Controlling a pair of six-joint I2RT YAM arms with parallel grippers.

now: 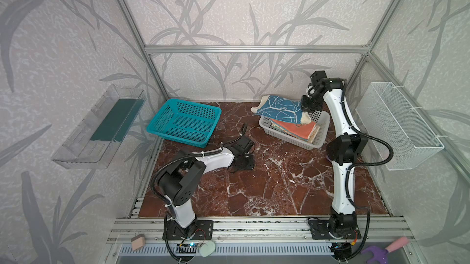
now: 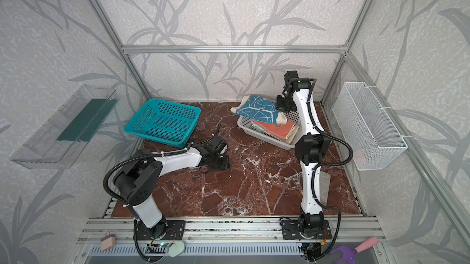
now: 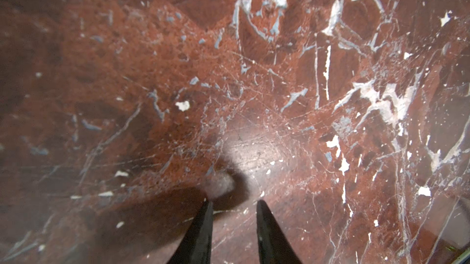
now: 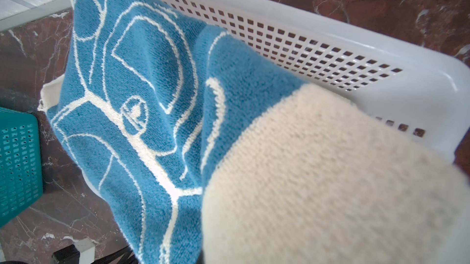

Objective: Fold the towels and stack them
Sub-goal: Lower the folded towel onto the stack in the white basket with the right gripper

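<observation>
Here we see the right arm reared tall along the table's right side, its right gripper (image 1: pixel 309 105) tipped down over the white basket (image 1: pixel 287 137). Its jaws are pinched tight on the cream end of the blue-and-cream towel (image 1: pixel 278 109). That looped terry cloth is lifted above the folded towels (image 1: pixel 298 129) in the perforated plastic basket. Its long axis runs left to right in both top views, and its far end droops past the basket's left rim. The left arm crouches low; the left gripper (image 3: pixel 233 202) hangs just over the red marble table (image 1: pixel 267 186), jaws partly apart and holding nothing.
</observation>
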